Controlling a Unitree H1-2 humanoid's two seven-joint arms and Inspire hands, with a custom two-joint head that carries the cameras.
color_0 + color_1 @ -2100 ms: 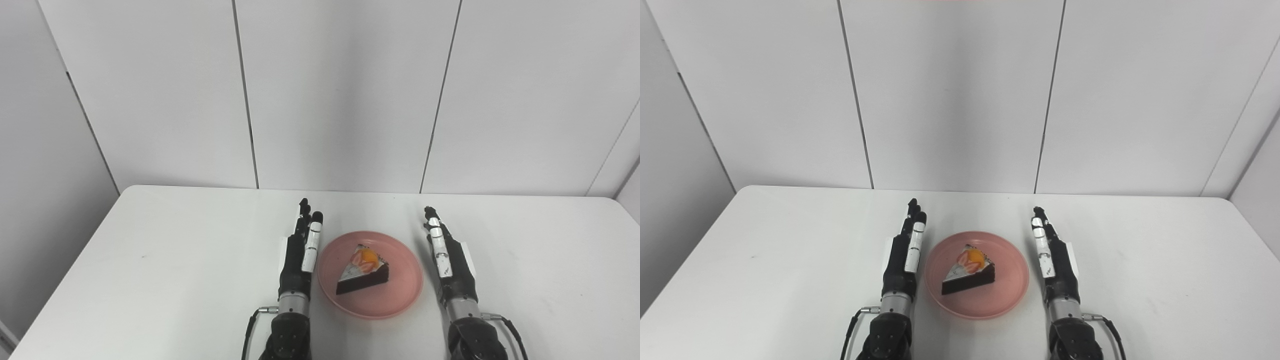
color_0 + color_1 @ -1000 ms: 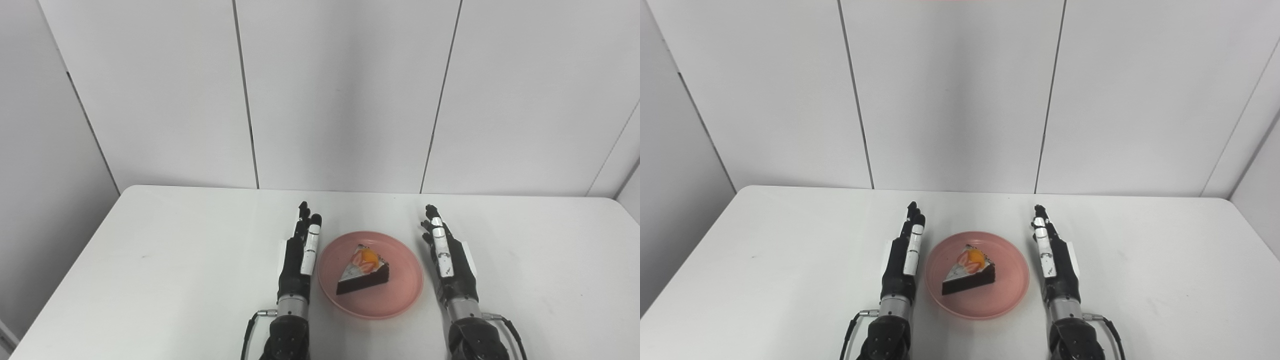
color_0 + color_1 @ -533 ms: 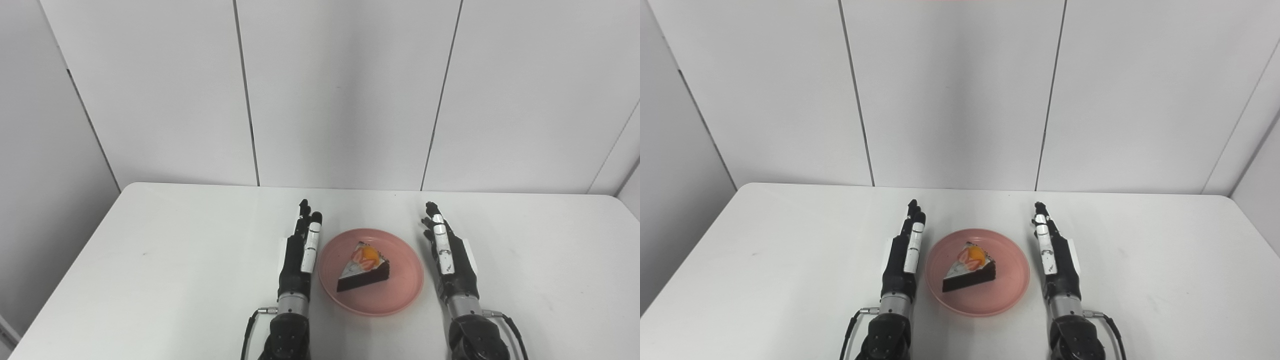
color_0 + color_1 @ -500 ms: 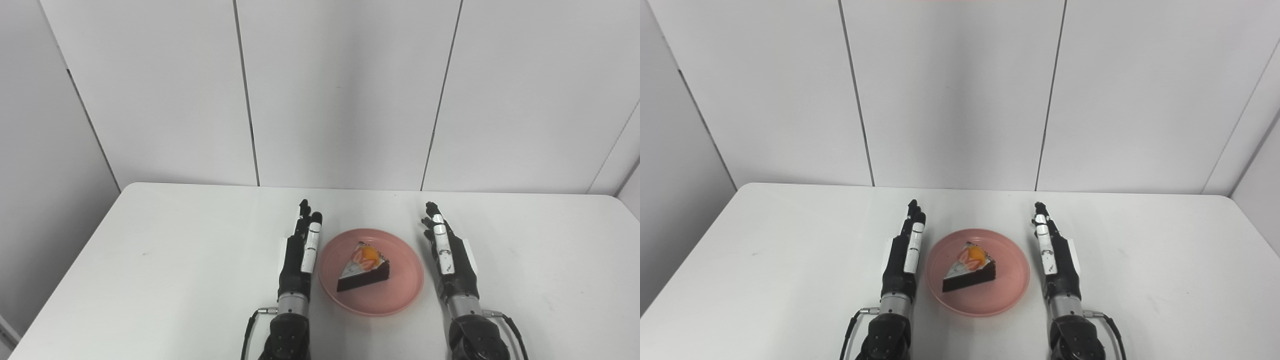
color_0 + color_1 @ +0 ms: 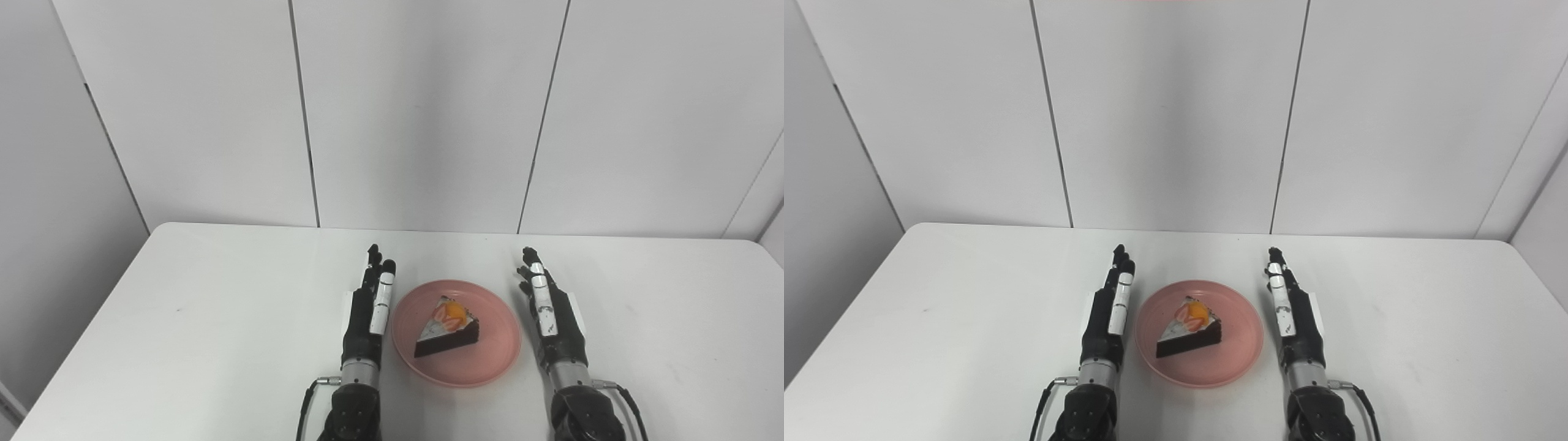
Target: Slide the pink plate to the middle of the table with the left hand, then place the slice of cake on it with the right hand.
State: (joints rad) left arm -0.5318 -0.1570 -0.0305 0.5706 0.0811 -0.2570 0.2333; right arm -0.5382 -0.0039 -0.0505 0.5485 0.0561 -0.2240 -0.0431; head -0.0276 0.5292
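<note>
The pink plate [image 5: 484, 367] lies near the middle of the white table [image 5: 202, 318], close to the front edge. A slice of dark cake [image 5: 446, 334] with white icing, strawberry and orange on top sits on the plate. My left hand [image 5: 367, 315] rests just left of the plate, open, fingers straight and pointing away from me. My right hand [image 5: 554, 318] rests just right of the plate, open and empty, fingers stretched forward. Neither hand touches the plate or the cake. The same scene shows in the right eye view, with the plate [image 5: 1237, 361] and the cake [image 5: 1188, 337] between both hands.
The white table reaches back to a grey panelled wall [image 5: 416, 110]. Its left edge [image 5: 79, 331] drops off beside a side wall. Bare table surface lies left of my left hand and right of my right hand.
The whole picture has shifted slightly, so the camera moved. The right hand's fingers have spread a little. Plate, cake and left hand have not moved.
</note>
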